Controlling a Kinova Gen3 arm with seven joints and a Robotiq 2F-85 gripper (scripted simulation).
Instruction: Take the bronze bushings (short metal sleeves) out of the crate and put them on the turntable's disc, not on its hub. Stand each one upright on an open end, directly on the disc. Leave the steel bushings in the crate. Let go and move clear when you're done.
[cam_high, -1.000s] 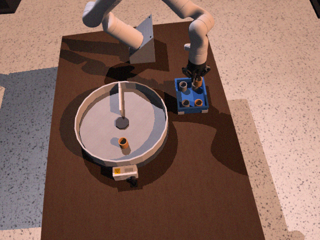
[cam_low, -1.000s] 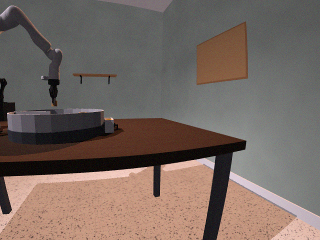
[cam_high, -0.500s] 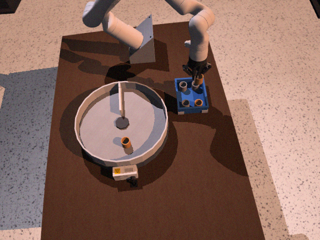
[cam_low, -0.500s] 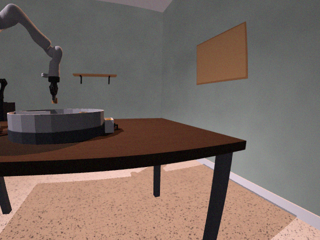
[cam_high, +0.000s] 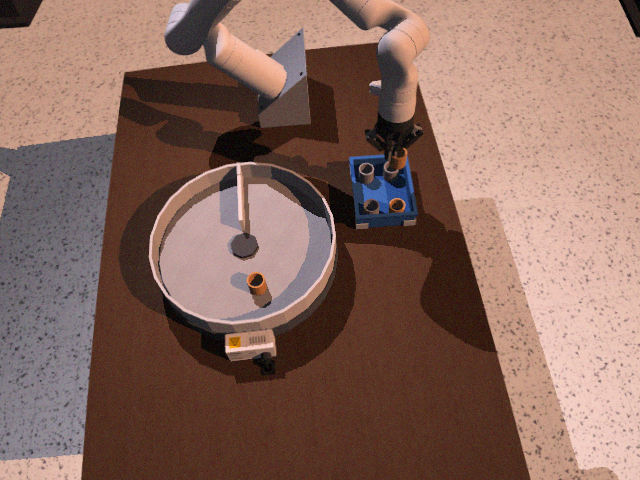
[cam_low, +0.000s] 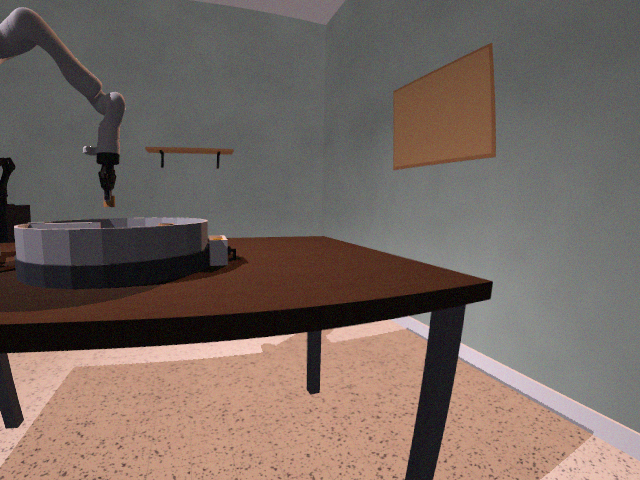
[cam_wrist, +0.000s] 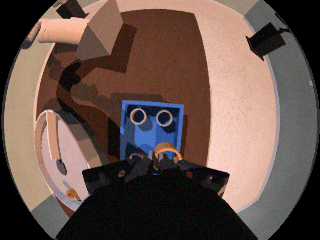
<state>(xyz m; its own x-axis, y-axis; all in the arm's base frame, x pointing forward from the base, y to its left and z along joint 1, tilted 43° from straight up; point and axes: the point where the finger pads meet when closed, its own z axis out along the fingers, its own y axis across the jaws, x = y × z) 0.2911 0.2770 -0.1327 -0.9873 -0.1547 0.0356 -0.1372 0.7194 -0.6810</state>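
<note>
The fingers (cam_high: 394, 149) gripped a bronze bushing (cam_high: 398, 159) above the far end of the blue crate (cam_high: 356, 198), which held three steel bushings (cam_high: 366, 173) and another bronze one (cam_high: 397, 205), while a third bronze (cam_high: 256, 283) stood on the turntable's disc (cam_high: 201, 263), left on the table (cam_high: 320, 392).

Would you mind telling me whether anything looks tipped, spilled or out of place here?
Nothing stands out. One bronze bushing stands upright on the disc, clear of the hub; the end effector holds another above the crate.
</note>
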